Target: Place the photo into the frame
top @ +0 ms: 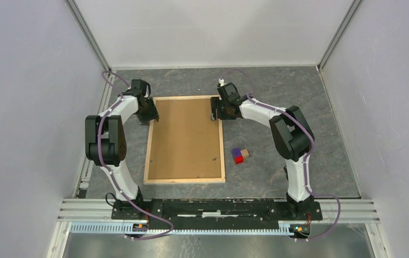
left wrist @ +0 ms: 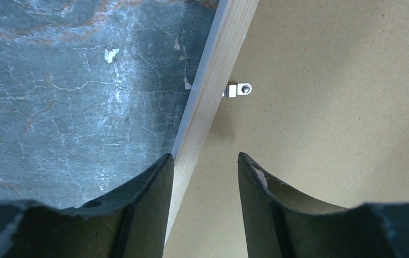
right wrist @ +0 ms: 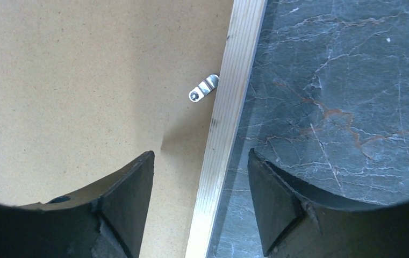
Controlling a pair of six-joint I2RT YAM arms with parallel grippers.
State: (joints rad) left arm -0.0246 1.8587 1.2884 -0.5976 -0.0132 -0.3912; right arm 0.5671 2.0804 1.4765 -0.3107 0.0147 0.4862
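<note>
Your left jaws and right jaws stand apart, each straddling a side slat of the frame (top: 186, 181) near its far end (brown backing board (top: 186, 140) up).

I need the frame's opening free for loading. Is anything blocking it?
Yes. A brown backing board fills the frame, with small metal clips on the board reaching to its side slats.

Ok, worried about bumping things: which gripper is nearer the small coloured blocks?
Right. The right gripper straddles the right slat of the frame, on the same side as the coloured blocks; the left gripper straddles the left slat, across the backing board from them.
</note>
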